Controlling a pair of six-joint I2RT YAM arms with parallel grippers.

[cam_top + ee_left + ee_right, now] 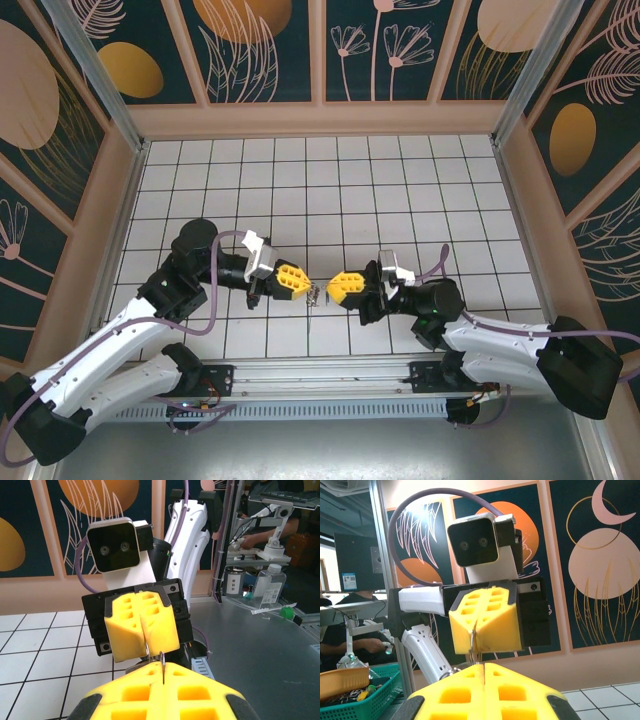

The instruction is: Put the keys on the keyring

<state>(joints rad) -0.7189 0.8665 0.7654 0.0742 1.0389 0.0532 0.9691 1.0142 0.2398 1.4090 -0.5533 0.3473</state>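
Bright, even light, soft shadows; the nearest yellow fingers (131, 696) look slightly blurred.

Seen from above, the metal piece (314, 295) between your left end effector (303, 288) and right end effector (332, 291) is too small for you to tell key from keyring. In both wrist views the closed end effectors hide most of it, and the bottom edge cuts off the nearer one.
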